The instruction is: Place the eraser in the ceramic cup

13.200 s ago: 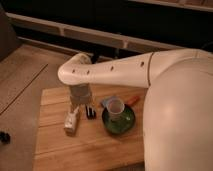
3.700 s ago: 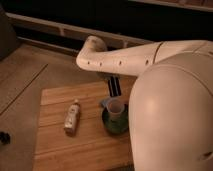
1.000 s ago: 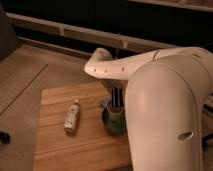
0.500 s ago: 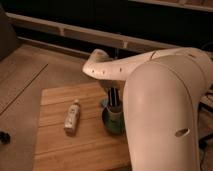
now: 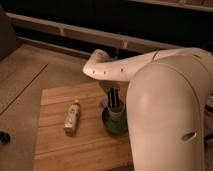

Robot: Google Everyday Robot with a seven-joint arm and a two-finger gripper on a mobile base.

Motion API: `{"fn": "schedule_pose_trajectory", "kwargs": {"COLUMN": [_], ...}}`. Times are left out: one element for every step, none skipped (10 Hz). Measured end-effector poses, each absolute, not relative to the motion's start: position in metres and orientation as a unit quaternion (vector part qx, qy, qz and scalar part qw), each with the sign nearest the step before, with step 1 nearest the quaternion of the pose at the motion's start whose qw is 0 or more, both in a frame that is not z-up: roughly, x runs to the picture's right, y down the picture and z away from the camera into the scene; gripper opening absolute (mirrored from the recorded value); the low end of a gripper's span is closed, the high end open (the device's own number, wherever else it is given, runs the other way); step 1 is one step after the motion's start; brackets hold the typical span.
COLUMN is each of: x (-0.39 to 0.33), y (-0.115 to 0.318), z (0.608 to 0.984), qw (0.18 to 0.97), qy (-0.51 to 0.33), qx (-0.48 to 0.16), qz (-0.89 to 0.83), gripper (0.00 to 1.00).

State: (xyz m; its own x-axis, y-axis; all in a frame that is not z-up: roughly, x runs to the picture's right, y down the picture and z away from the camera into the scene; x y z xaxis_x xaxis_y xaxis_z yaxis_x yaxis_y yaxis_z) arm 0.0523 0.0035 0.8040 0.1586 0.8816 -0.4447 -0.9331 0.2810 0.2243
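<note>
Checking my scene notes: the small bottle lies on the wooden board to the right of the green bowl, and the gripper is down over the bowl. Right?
Not quite. The camera view shows the small bottle lying left of the green bowl, on the wooden board. The gripper is indeed down over the bowl.

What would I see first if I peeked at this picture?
The big white robot arm fills the right side, bending down over the wooden table. Its gripper is shut and hangs low over the green bowl near the table's middle. A small pale bottle lies alone on the left of the table.
</note>
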Motion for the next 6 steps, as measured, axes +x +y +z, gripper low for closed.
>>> {"fn": "schedule_pose_trajectory", "kwargs": {"x": [0.056, 0.060, 0.062, 0.063, 0.064, 0.063], "y": [-0.001, -0.007, -0.011, -0.012, -0.012, -0.009], "z": [0.800, 0.797, 0.794, 0.793, 0.791, 0.790], "qw": [0.761, 0.762, 0.762, 0.761, 0.760, 0.760], "qy": [0.253, 0.252, 0.252, 0.252, 0.252, 0.254], "qx": [-0.043, -0.035, -0.029, -0.026, -0.026, -0.029], "qz": [0.596, 0.596, 0.597, 0.597, 0.598, 0.598], "gripper": [0.00, 0.00, 0.00, 0.00, 0.01, 0.08]}}
